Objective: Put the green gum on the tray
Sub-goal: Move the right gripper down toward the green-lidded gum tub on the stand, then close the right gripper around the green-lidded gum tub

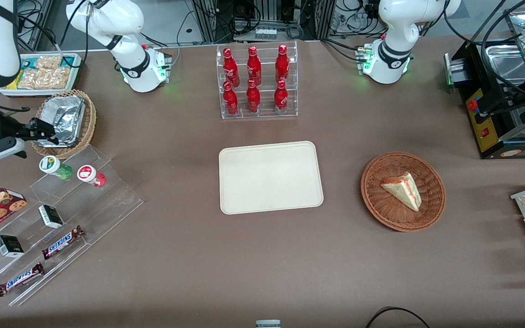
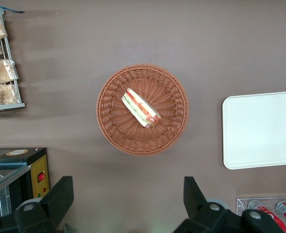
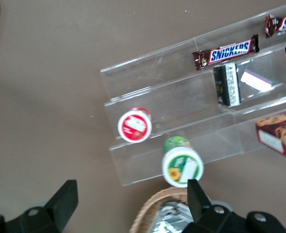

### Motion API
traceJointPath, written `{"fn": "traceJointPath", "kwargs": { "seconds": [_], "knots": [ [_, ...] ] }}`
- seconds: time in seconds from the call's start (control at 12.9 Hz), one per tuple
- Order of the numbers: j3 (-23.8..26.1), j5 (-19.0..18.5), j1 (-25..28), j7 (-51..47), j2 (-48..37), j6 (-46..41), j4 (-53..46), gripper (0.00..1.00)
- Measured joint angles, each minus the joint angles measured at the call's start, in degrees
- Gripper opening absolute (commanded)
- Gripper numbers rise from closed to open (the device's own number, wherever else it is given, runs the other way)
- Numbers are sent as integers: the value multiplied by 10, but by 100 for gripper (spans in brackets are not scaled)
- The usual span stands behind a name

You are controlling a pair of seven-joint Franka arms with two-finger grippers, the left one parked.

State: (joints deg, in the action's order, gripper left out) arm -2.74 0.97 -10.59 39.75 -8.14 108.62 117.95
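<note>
The green gum (image 1: 56,167), a small round plastic bottle with a white lid, stands on the top step of a clear acrylic stepped display stand (image 1: 84,200) toward the working arm's end of the brown table (image 1: 262,273). Just beside it stands a red bottle (image 1: 91,176) with a red-and-white lid, the two close but apart. The right arm's gripper (image 1: 46,128) hangs above a woven wicker basket (image 1: 90,119) holding a crinkled foil container (image 1: 64,118), a little farther from the front camera than the gum; in the right wrist view its dark fingers (image 3: 62,199) stand wide apart with nothing between them, the gum (image 3: 181,162) lying near one of them. Lower steps of the stand carry glossy Snickers bars (image 1: 62,242) and small dark boxes (image 1: 51,216). The tray (image 1: 270,176), flat, cream-beige and round-cornered with a low rim, lies bare at mid-table, well apart from the gum. A clear rack of red bottles (image 1: 256,81) stands farther from the front camera, and a round wicker basket (image 1: 403,191) with a wedge-shaped sandwich (image 1: 403,190) lies toward the parked arm's end.
</note>
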Motion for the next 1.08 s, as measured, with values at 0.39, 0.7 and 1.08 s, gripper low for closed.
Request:
{"fn": "traceJointPath", "kwargs": {
  "seconds": [0.39,0.7,1.08],
  "knots": [
    [-1,0,-40,115,8,120,74,100],
    [-1,0,-41,118,25,148,83,100],
    [0,0,-41,120,49,161,83,100]
  ]
}}
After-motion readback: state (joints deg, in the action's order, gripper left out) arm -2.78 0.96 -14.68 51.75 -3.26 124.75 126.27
